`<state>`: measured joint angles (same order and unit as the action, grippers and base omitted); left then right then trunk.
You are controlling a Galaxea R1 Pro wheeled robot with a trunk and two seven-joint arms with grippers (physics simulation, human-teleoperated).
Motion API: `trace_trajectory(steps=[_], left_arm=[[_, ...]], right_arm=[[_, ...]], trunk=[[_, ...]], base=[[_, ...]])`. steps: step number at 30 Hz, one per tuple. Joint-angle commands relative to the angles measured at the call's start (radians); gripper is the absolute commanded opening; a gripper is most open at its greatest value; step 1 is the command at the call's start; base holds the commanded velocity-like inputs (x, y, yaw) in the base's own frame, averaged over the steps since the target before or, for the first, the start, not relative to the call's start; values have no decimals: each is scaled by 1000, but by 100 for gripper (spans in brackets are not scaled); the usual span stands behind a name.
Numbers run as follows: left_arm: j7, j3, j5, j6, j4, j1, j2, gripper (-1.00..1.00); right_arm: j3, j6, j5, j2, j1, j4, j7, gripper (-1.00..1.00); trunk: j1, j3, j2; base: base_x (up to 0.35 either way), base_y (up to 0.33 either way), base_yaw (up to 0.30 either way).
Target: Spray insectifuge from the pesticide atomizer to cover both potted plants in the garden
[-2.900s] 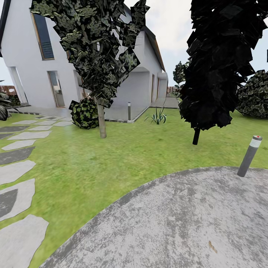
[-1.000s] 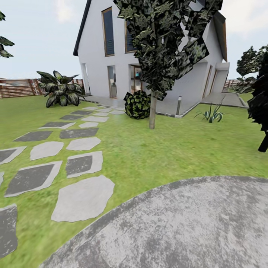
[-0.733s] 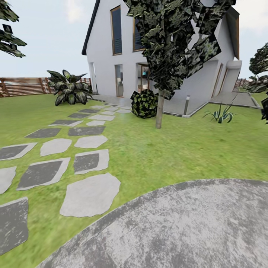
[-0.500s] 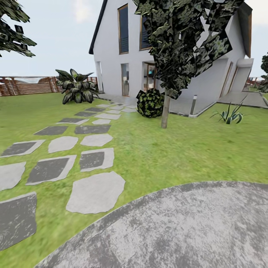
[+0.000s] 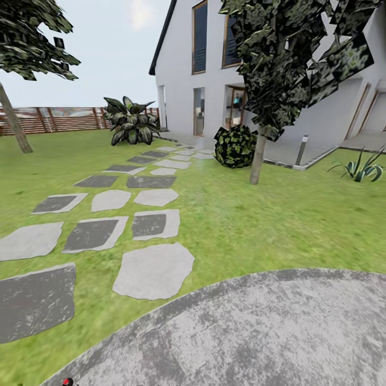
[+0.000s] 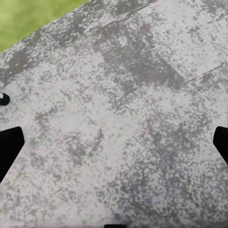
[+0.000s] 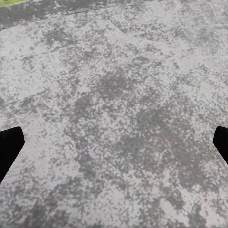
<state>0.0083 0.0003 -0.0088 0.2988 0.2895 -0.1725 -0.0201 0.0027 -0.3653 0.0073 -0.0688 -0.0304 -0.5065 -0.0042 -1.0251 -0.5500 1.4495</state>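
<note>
The pesticide atomizer's red top just shows at the bottom left edge of the head view; the two potted plants are out of view. In the head view the garden's green lawn (image 5: 257,214) lies ahead, with the mottled grey concrete patio (image 5: 268,332) curving beneath me. A brown slat fence (image 5: 53,119) closes the far left. My left gripper (image 6: 114,142) hangs open over the patio, black fingertips (image 6: 9,145) far apart with nothing between them. My right gripper (image 7: 114,142) is likewise open above bare concrete.
Stepping stones (image 5: 154,271) run across the lawn toward the white house (image 5: 187,75). A round shrub (image 5: 236,146), a tree trunk (image 5: 258,161), a grey bollard lamp (image 5: 303,149) and a spiky agave (image 5: 362,169) stand ahead right. A large dark leafy plant (image 5: 130,120) grows by the fence.
The camera has turned left, so the whole scene slid right. The dark tree and the patio-side bollard left the picture; the fence, leafy plant and more stepping stones came in.
</note>
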Motion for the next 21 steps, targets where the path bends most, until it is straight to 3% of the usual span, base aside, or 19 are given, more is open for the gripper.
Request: trace_trajectory(steps=[1,9,21], left_arm=[[1,0,0,3,-1,-1,0,100],[2,1,4,3,-1,-1,-3,100],[2,3,4,2,0,-1,-4,100]], right_arm=[[0,-3,1,0,0,0,0,100],[0,-3,2,0,0,0,0,100],[2,-3,2,0,0,0,0,100]], trunk=[[0,-2,0],[0,-10,0],[-46,-60,84]], base=[[0,0,224],[0,0,224],[0,0,224]])
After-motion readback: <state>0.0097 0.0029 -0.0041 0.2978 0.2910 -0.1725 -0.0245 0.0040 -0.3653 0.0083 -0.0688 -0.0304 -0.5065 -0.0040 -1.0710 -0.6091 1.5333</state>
